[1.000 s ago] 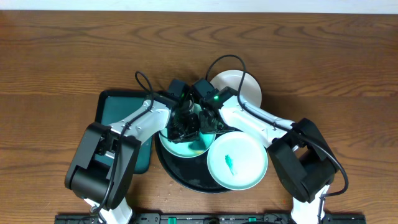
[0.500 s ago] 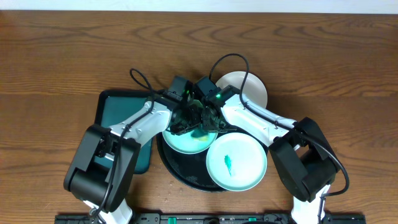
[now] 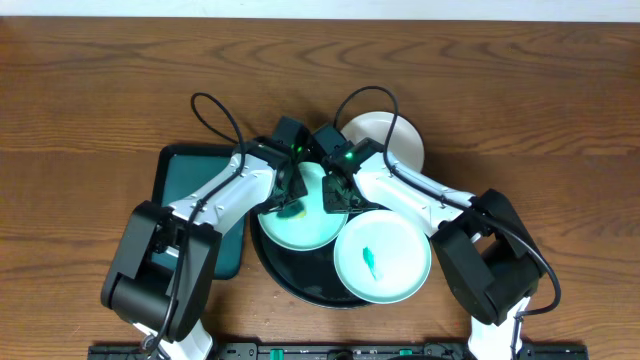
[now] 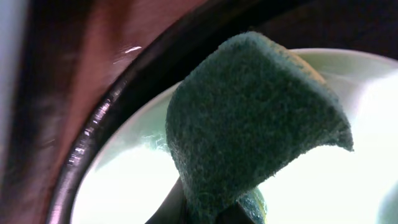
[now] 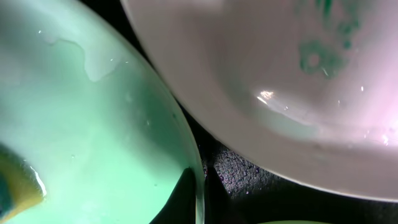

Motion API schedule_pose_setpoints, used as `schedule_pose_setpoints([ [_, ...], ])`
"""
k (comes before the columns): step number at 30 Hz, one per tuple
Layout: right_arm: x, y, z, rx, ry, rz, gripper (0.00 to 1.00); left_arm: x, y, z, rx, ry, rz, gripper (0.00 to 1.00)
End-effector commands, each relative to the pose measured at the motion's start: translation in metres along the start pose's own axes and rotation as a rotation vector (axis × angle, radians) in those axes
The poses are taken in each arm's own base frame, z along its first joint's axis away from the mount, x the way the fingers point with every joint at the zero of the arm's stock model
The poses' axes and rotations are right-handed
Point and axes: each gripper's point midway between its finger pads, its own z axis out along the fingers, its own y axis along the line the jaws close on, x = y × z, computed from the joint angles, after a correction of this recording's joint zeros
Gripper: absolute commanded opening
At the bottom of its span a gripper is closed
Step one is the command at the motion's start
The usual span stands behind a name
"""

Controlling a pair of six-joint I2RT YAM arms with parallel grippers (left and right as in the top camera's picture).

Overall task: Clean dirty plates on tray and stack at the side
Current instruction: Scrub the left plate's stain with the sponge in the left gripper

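The mint plate lies in the left half of the round black tray, its left edge just inside the tray's rim. The left arm reaches in over it; the left jaws pinch a dark green sponge, bent into a curve and held against the plate's surface. The right arm comes in from the other side, and in its wrist view the right jaws grip the mint plate's rim, one dark tip inside and one outside. Just beside it, at the front right of the tray, lies a second mint plate, the smeared plate, with a teal streak at its centre. A white plate lies at the tray's far right edge, partly hidden by the right arm. Left of the black tray a rectangular teal tray rests on the brown wooden worktop.
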Motion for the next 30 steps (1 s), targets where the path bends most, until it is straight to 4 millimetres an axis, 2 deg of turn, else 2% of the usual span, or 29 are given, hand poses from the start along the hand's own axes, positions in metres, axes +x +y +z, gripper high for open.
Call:
schedule_pose_setpoints([
  [1,0.021,-0.001,0.015,0.032,0.071,-0.04,0.01,0.008,0.076,0.017,-0.313,0.0,-0.032,0.07],
  [5,0.021,-0.001,0.015,0.031,0.071,-0.04,0.01,0.026,0.075,0.016,-0.29,0.099,-0.017,0.07],
  [7,0.021,-0.001,0.015,0.031,0.07,-0.04,0.01,0.037,0.062,0.018,-0.217,0.168,0.03,0.07],
  [11,0.021,-0.001,0.015,0.031,0.07,-0.04,0.01,0.052,0.02,0.019,0.027,0.273,0.144,0.07],
  [14,0.021,-0.001,0.015,0.031,0.07,-0.04,0.01,0.059,-0.015,0.013,0.229,0.325,0.214,0.07],
  [18,0.021,-0.001,0.015,0.03,0.068,-0.04,0.01,0.064,-0.049,0.001,0.43,0.361,0.253,0.07],
  [20,0.019,0.001,0.015,0.023,0.062,-0.04,0.01,0.064,-0.058,-0.004,0.488,0.368,0.26,0.07],
  [27,0.008,0.018,0.015,-0.054,0.025,0.029,0.01,0.064,-0.061,-0.005,0.505,0.37,0.258,0.07],
  [30,0.006,0.033,0.015,-0.127,0.03,0.053,0.01,0.065,-0.061,-0.005,0.503,0.373,0.257,0.07],
])
